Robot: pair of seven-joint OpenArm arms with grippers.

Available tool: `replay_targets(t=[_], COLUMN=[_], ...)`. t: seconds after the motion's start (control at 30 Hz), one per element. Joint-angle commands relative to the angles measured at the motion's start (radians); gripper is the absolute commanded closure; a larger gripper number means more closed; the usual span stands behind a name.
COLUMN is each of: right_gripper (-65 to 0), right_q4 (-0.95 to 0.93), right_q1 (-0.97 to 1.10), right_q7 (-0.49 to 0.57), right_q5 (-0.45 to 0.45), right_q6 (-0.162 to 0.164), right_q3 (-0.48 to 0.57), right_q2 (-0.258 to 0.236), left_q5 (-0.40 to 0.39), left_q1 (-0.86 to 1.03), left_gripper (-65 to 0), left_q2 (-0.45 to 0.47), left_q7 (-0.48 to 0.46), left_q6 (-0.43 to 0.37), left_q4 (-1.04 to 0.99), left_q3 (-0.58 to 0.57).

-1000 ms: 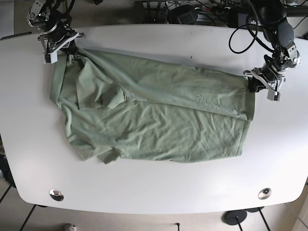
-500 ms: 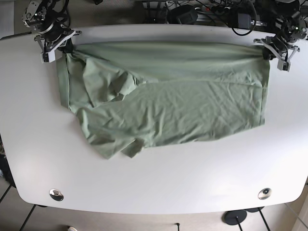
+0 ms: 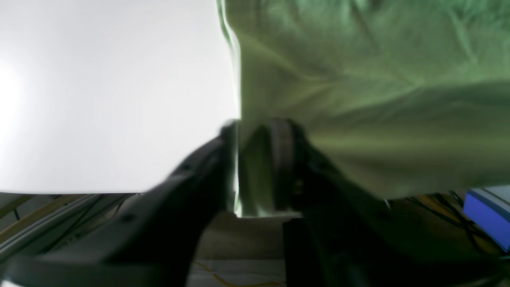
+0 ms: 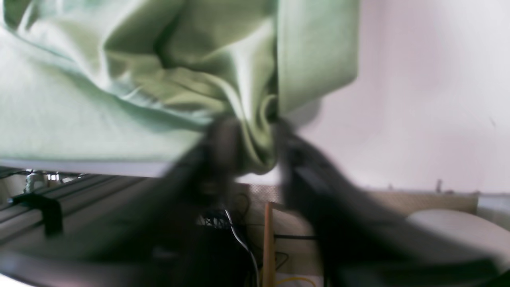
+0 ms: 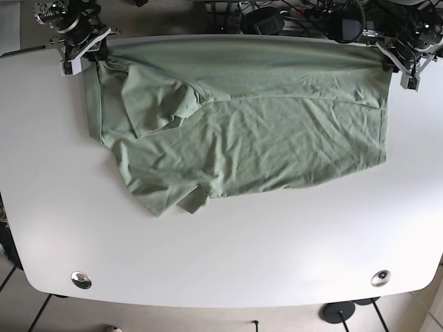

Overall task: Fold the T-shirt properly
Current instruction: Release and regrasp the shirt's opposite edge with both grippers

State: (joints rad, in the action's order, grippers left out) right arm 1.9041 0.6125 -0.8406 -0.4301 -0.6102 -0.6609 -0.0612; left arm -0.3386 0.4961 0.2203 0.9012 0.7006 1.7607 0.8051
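Observation:
A sage-green T-shirt (image 5: 242,131) lies stretched across the far half of the white table (image 5: 228,256), its top edge taut between both arms. At the far right corner my left gripper (image 5: 393,63) is opening around the shirt's corner; the left wrist view shows cloth (image 3: 358,79) between the dark fingers (image 3: 279,159). At the far left corner my right gripper (image 5: 86,57) is opening around a bunched corner, seen as crumpled fabric (image 4: 255,135) between blurred fingers (image 4: 223,151). A folded sleeve (image 5: 156,104) lies on the shirt's left part.
Cables and dark equipment (image 5: 277,17) lie behind the table's far edge. Two round metal fittings (image 5: 81,279) (image 5: 380,278) sit near the front corners. A blue object (image 3: 488,217) shows below the table edge in the left wrist view.
Both grippers have pulled the shirt toward the table's far edge and spread it wider. The left gripper moved from mid-right to the far right corner; the lower hem slid away from the front.

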Motion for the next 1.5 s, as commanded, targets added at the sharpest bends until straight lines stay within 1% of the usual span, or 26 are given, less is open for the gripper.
replay_targets(t=[0.03,0.07,0.1,0.2,0.3,0.33,0.4,0.47,0.57,0.6,0.7,0.77,0.83,0.9,0.93,1.0,1.07,1.13,1.23,1.27,1.33,1.5], right_gripper=[-41.2,-51.7,-55.2,-53.3,-53.3,-53.3,-53.3,-53.3,-53.3,-53.3,-53.1,-53.1,-53.1,-53.1,-53.1,-53.1,-53.1,-53.1,-53.1,-53.1,-53.1,-53.1], right_q4=[0.039,0.051,0.062,0.085,0.079,0.077,0.074,0.039,-0.045,-0.079,-0.217,-0.312,-0.407,-0.503,-0.579,-0.713,-0.834,-0.931,-1.070,-1.124,-1.170,-1.173], right_q1=[0.010,0.014,0.016,-0.015,-0.118,-0.156,-0.213,-0.296,-0.405,-0.448,-0.578,-0.662,-0.734,-0.803,-0.856,-0.945,-1.015,-1.069,-1.140,-1.159,-1.166,-1.140], right_q7=[0.019,0.020,0.022,0.022,0.020,0.013,0.010,0.010,0.010,0.010,0.010,0.013,0.030,0.051,0.073,0.125,0.183,0.240,0.315,0.360,0.403,0.416], right_q5=[-0.011,-0.013,-0.013,-0.013,-0.006,-0.006,-0.006,-0.006,-0.006,-0.006,-0.006,-0.005,-0.005,-0.005,-0.005,-0.005,-0.005,-0.005,-0.005,-0.005,-0.005,-0.005], right_q6=[-0.003,-0.003,-0.003,-0.003,-0.003,-0.003,-0.003,0.005,0.006,0.008,0.008,0.008,0.008,0.008,0.008,0.008,0.008,0.008,0.008,0.008,0.008,0.008], right_q3=[-0.007,-0.007,-0.007,-0.006,0.000,0.000,0.016,0.068,0.123,0.142,0.188,0.226,0.263,0.304,0.339,0.401,0.467,0.514,0.576,0.605,0.640,0.643], right_q2=[-0.009,-0.009,-0.009,-0.009,-0.021,-0.038,-0.055,-0.093,-0.127,-0.141,-0.180,-0.205,-0.226,-0.243,-0.253,-0.265,-0.283,-0.286,-0.286,-0.286,-0.286,-0.274], left_q5=[-0.006,-0.007,-0.009,-0.012,-0.006,-0.006,-0.004,-0.003,-0.001,0.013,0.108,0.129,0.129,0.131,0.131,0.132,0.132,0.132,0.132,0.132,0.132,0.131], left_q1=[0.003,0.005,0.011,0.013,-0.095,-0.122,-0.198,-0.268,-0.368,-0.400,-0.511,-0.564,-0.624,-0.679,-0.716,-0.756,-0.761,-0.765,-0.762,-0.762,-0.759,-0.722], left_gripper=[-26.7,-30.0,-30.3,-30.0,-30.0,-30.0,-30.0,-30.0,-30.0,-30.0,-30.0,-30.0,-30.0,-30.0,-30.0,-30.0,-30.0,-30.0,-30.0,-30.0,-30.0,-30.0], left_q2=[0.021,0.021,0.021,0.021,0.021,0.021,0.020,0.020,0.020,0.018,0.014,0.014,0.014,0.014,0.014,0.015,0.017,0.020,0.020,0.020,0.021,0.047], left_q7=[-0.011,-0.011,-0.011,-0.011,-0.011,-0.011,-0.011,-0.011,-0.011,-0.011,-0.012,-0.015,-0.017,-0.017,-0.034,-0.100,-0.133,-0.139,-0.141,-0.141,-0.141,-0.141], left_q6=[-0.002,-0.002,-0.002,-0.002,-0.002,-0.002,-0.002,-0.002,-0.002,-0.002,-0.002,-0.002,-0.002,-0.002,-0.002,-0.002,-0.002,-0.002,-0.002,-0.002,-0.002,-0.002], left_q4=[0.032,0.063,0.089,0.155,0.169,0.167,0.166,0.155,0.103,0.080,0.021,-0.041,-0.107,-0.180,-0.232,-0.321,-0.377,-0.390,-0.388,-0.388,-0.387,-0.330], left_q3=[0.013,0.013,0.013,0.012,0.006,0.004,-0.010,-0.045,-0.095,-0.108,-0.166,-0.195,-0.204,-0.204,-0.204,-0.206,-0.220,-0.241,-0.241,-0.238,-0.235,-0.235])
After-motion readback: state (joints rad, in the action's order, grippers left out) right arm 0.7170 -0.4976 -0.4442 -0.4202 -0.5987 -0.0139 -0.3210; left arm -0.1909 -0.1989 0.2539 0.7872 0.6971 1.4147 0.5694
